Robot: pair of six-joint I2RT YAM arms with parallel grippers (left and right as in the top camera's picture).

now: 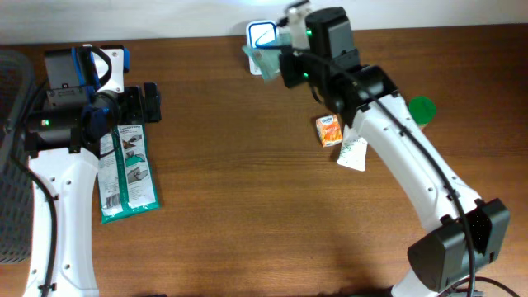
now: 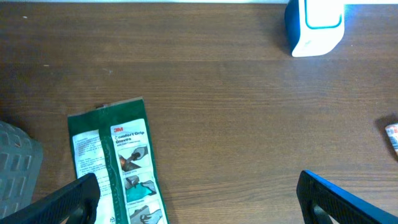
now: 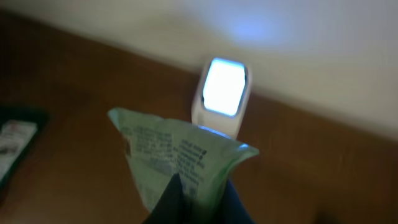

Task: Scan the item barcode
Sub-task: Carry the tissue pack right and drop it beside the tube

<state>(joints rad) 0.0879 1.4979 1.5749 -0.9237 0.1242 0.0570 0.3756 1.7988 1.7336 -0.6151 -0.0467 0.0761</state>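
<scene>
A pale green printed foil packet (image 3: 180, 155) is seen clamped between the closed fingers of the right hand (image 3: 186, 202), gripped at its lower edge with its printed face turned towards the wrist camera. The packet is held up above the surface, at the far middle of the scene, just in front of a small white and blue barcode scanner (image 3: 222, 93) whose window is lit a bright bluish white. Whether the packet touches the scanner cannot be told. In the overhead view the right hand (image 1: 276, 64) is reached out to the far edge of the brown wooden surface (image 1: 247, 206), where the scanner (image 1: 261, 35) stands.

The left hand (image 2: 199, 199) is held with its fingers wide apart and nothing between them, at the far left of the surface. A long green and white package of gloves (image 1: 125, 173) is laid flat below and near it. A grey mesh basket (image 1: 12, 165) is seen at the left edge.

To the right, beside the right arm, a small orange carton (image 1: 328, 130) and a white packet (image 1: 353, 154) are lying close together, with a round green lid (image 1: 421, 108) further right.
</scene>
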